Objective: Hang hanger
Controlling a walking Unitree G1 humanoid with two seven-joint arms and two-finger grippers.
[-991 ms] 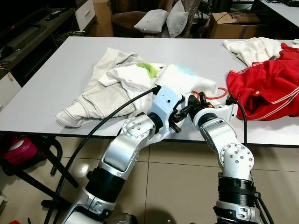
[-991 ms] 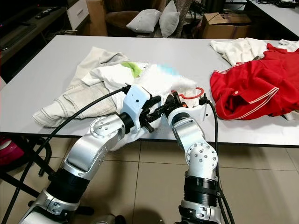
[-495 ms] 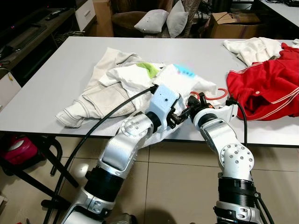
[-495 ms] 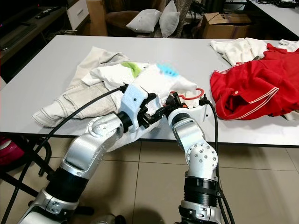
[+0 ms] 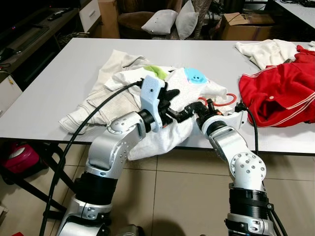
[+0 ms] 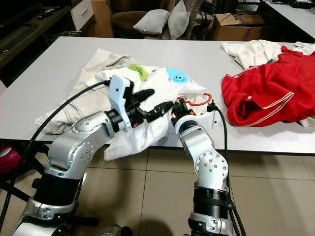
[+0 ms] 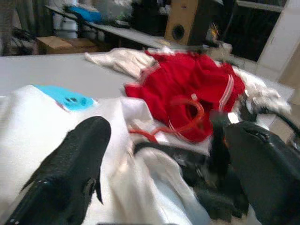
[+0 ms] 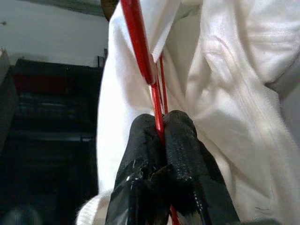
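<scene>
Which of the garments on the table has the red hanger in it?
The white shirt with the blue patch, at the near table edge between both hands; the hanger's hook pokes out. The red garment lies apart.

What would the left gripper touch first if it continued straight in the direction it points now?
Probably the right gripper, which is shut on the red hanger directly ahead of the open left gripper, with the white shirt beneath; depth is uncertain.
</scene>
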